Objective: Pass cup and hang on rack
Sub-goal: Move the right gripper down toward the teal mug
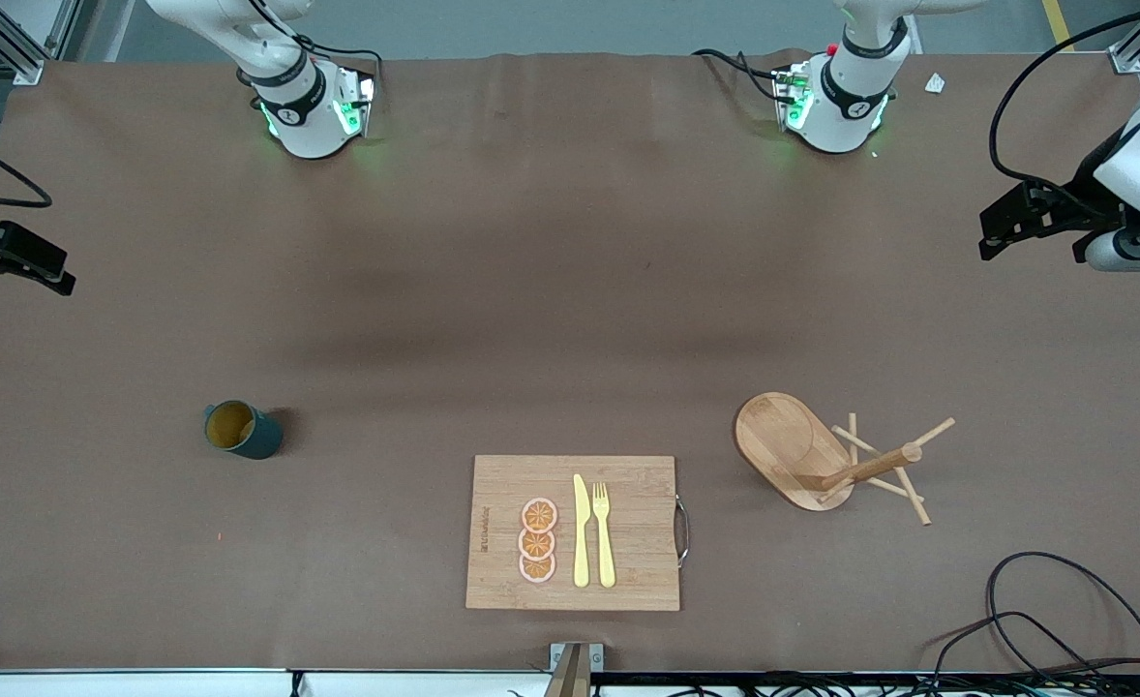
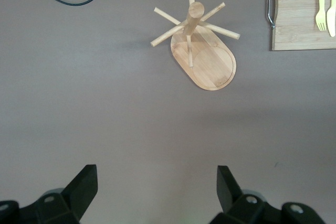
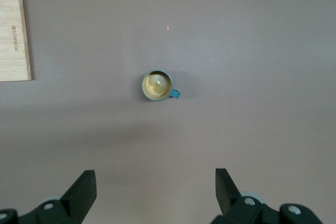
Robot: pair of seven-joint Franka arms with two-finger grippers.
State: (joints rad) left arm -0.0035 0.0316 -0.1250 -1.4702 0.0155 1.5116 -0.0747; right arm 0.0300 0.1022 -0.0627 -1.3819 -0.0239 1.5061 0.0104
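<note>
I judge nothing is started: the cup (image 1: 243,430) stands upright toward the right arm's end of the table, well apart from the rack (image 1: 826,457) at the left arm's end. The cutting board (image 1: 574,532) lies between them, nearer the front camera. My right gripper (image 3: 155,195) hangs high over bare table, fingers spread, holding nothing. The left gripper (image 2: 157,192) waits, also spread wide. I'd descend squarely onto the cup's body, leaving its handle (image 3: 175,94) free for a peg.
</note>
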